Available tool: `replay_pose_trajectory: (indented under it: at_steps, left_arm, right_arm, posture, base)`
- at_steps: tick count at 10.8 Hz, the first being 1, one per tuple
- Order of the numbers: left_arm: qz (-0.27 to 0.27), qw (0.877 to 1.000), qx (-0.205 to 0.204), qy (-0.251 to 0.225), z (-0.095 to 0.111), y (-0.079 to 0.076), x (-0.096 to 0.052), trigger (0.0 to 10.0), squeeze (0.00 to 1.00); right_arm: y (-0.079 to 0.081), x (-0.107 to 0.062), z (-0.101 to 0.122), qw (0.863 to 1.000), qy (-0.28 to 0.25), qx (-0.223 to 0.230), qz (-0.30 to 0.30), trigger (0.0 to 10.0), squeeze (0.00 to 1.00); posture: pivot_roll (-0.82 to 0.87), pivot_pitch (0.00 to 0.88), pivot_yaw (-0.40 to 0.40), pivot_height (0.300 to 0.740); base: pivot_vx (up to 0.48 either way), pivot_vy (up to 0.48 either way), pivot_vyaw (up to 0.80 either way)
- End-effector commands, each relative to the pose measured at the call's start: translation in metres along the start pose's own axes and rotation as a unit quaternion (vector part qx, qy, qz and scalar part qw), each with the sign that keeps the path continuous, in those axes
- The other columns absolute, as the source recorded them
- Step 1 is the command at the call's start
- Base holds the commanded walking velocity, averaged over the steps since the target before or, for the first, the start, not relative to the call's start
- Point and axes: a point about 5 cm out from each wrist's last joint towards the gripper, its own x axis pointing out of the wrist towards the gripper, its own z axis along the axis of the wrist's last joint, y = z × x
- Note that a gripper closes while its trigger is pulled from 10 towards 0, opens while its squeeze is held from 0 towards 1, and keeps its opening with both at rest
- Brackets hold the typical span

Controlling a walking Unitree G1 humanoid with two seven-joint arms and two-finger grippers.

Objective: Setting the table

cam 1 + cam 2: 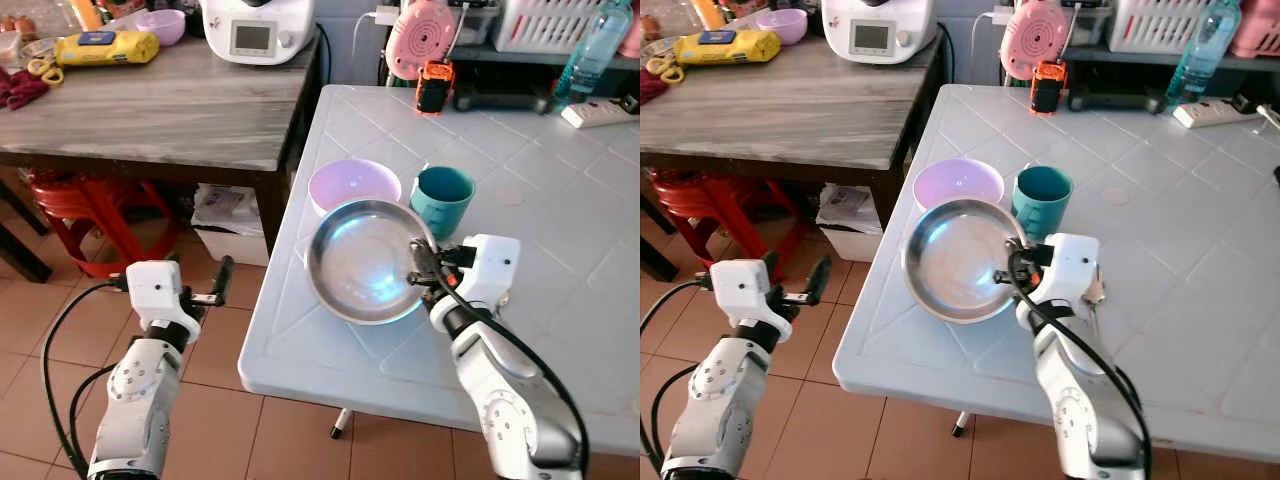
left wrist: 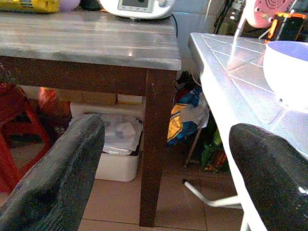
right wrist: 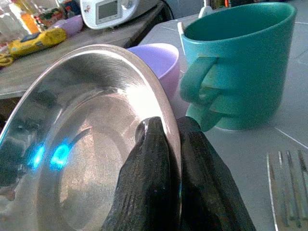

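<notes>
The right gripper (image 1: 418,262) is clenching the rim of a steel plate (image 1: 365,260), its two black fingers (image 3: 156,173) pinching the edge from both sides. The plate is sitting tilted over the near-left part of the white plastic table (image 1: 560,230), reaching out toward nine o'clock from the gripper. The left gripper (image 1: 215,290) is hanging low at about eight o'clock, off the table's edge and over the tiled floor (image 1: 30,330), with its fingers spread apart and nothing between them. Just past the plate, at eleven o'clock from the right gripper, a lilac bowl (image 1: 353,184) is standing on the table, and a teal mug (image 1: 442,198) is standing just beside it at twelve o'clock. A fork (image 3: 288,185) is lying on the table beside the right gripper.
</notes>
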Motion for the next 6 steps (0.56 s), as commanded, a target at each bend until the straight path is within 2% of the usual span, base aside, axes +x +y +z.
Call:
replay_pose_trajectory:
  at_steps: [1,6]
  left_arm:
    - [-0.002,1.0,0.007,0.003,0.0012,0.0023,-0.0015,10.0,0.0]
    - [-0.01,1.0,0.008,0.006,-0.0008,0.0008,-0.0015,10.0,0.0]
  right_arm:
    - [0.0035,0.0008,0.0033,1.0,-0.01,0.006,0.006,10.0,0.0]
    - [0.0023,-0.0005,-0.0001,1.0,-0.005,0.007,0.002,10.0,0.0]
  posture:
    - [-0.01,0.103,0.045,0.74]
    - [-0.01,0.105,0.044,0.74]
  base:
    - [0.0,0.334,-0.44]
    - [0.0,0.406,0.0]
